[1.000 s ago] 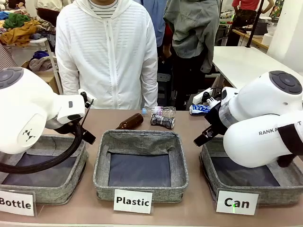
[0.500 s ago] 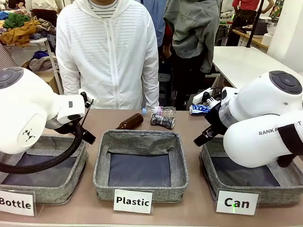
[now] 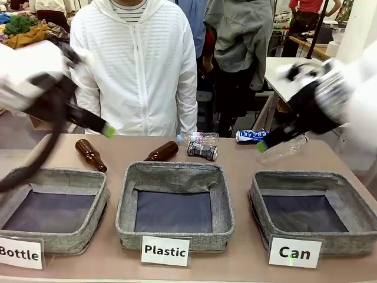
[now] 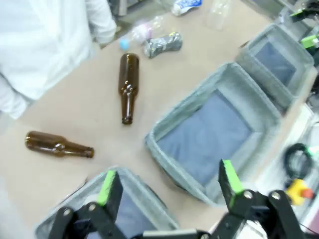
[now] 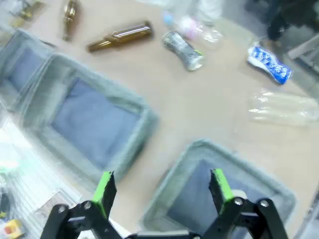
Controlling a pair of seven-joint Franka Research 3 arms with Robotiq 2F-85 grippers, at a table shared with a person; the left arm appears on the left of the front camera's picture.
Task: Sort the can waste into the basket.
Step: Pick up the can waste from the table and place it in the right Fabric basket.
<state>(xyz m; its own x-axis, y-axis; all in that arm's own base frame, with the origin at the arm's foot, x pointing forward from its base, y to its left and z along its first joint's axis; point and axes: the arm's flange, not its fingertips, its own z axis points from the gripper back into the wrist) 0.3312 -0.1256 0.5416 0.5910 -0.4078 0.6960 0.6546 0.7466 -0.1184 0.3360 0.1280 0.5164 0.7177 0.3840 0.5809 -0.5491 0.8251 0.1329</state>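
The blue and white can [image 3: 250,135] lies at the table's far side, right of centre. The black printed can [image 3: 202,151] lies behind the middle basket. The grey basket [image 3: 306,177] signed "Can" [image 3: 294,252] stands front right with nothing in it. My left gripper [image 3: 105,128] is motion-blurred high at the left, and my right gripper [image 3: 262,144] is blurred high at the right, close to the blue can. In the left wrist view my left gripper [image 4: 168,183] is open with nothing between its fingers, as is my right gripper [image 5: 162,186], which hangs above the Can basket's rim [image 5: 199,147]. Both cans [image 5: 183,49] [image 5: 269,63] lie beyond it.
Baskets signed "Plastic" [image 3: 177,171] and "Bottle" [image 3: 53,175] stand beside the Can basket. Two brown bottles [image 3: 91,155] [image 3: 162,151] and clear plastic bottles [image 3: 283,148] [image 3: 199,138] lie along the far side. A person in a white jacket [image 3: 135,65] stands across the table.
Both arms have swung up and outward fast and are now blurred. This uncovers a brown bottle at the left and a clear bottle at the right. The cans have not moved.
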